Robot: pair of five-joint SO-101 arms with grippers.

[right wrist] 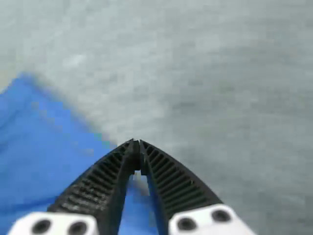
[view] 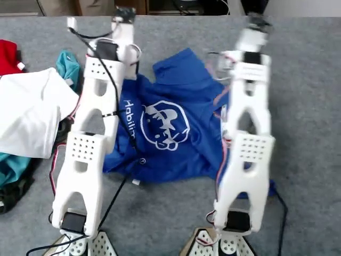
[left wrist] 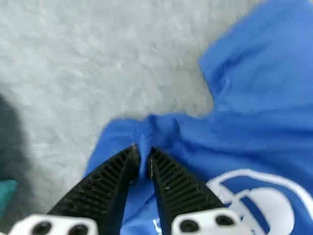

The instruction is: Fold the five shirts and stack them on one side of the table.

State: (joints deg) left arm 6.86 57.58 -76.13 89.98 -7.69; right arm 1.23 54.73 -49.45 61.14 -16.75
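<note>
A blue shirt with a white print lies spread in the middle of the grey table, between my two arms. My left gripper is shut on a raised fold of the blue shirt near its far left edge. My right gripper is at the far right edge of the blue shirt, its fingertips together and blue cloth showing between the black fingers. In the high view the left arm and the right arm stretch over the shirt's two sides and hide those edges.
At the left side of the table lies a heap of shirts: a white one on top, a teal one, a red one and dark cloth. Bare grey table lies to the right and beyond the shirt.
</note>
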